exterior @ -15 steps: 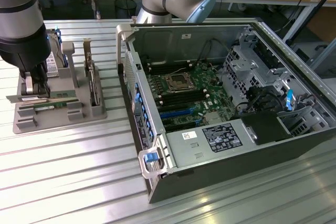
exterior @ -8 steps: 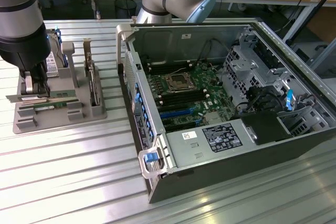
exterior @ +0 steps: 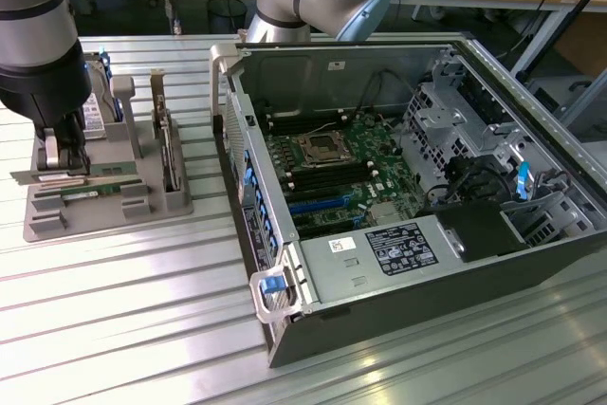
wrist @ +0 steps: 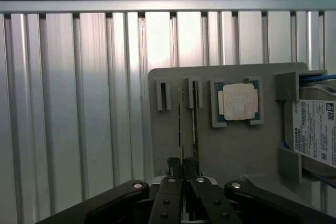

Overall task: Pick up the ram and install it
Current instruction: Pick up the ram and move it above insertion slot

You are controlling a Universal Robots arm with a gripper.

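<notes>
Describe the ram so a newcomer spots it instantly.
On the ribbed metal table, to the exterior view's left of the open case, sits a grey holder. The ram is held on edge above it, between the gripper's fingertips. Unlike the square silver processor beside it and the taller bracketed card, it is a long, thin green stick.

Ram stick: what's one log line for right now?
hand: shut on ram | ram: held above gray holder | computer case: open

Green ram (wrist: 181,129), black fingers (wrist: 169,192) — ribbed silver table (wrist: 79,103).
</notes>
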